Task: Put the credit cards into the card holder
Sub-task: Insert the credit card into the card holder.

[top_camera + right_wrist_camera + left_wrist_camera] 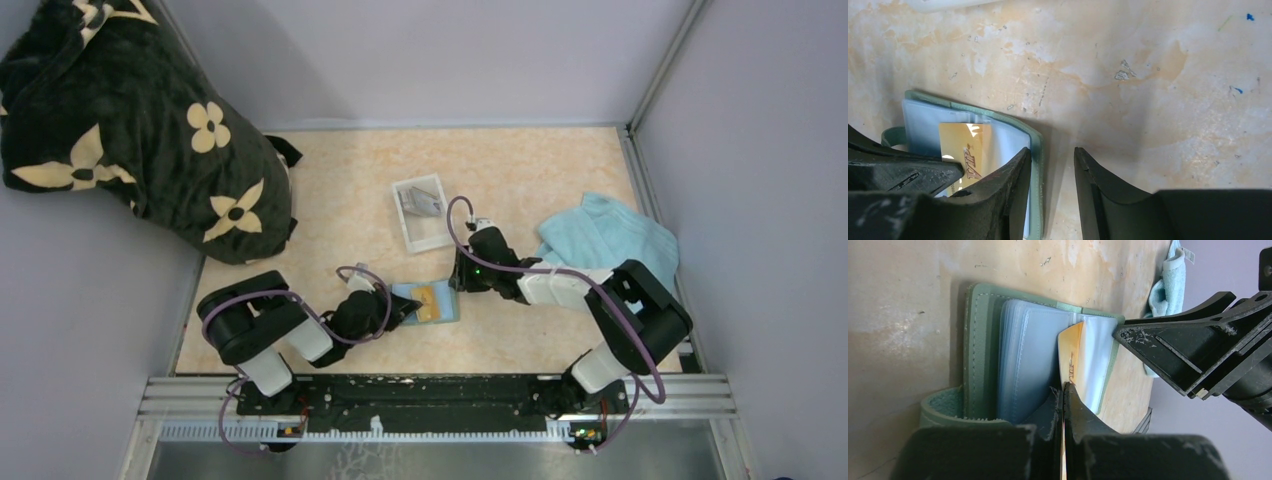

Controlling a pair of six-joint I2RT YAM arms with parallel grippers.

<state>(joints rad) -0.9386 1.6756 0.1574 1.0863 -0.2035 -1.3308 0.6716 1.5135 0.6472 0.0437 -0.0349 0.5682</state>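
Observation:
The card holder lies open on the table, grey-green outside, pale blue sleeves inside. My left gripper is shut on an orange-yellow credit card, held edge-on against the sleeves; the same card shows gold in the right wrist view. I cannot tell whether it sits in a slot. My right gripper is open at the holder's right edge, one finger over that edge, the other over bare table. More cards lie in the white tray.
The white tray stands just behind the card holder. A light blue towel is bunched at the right, and a dark flowered bag fills the back left corner. Both arms crowd around the holder at the table's middle.

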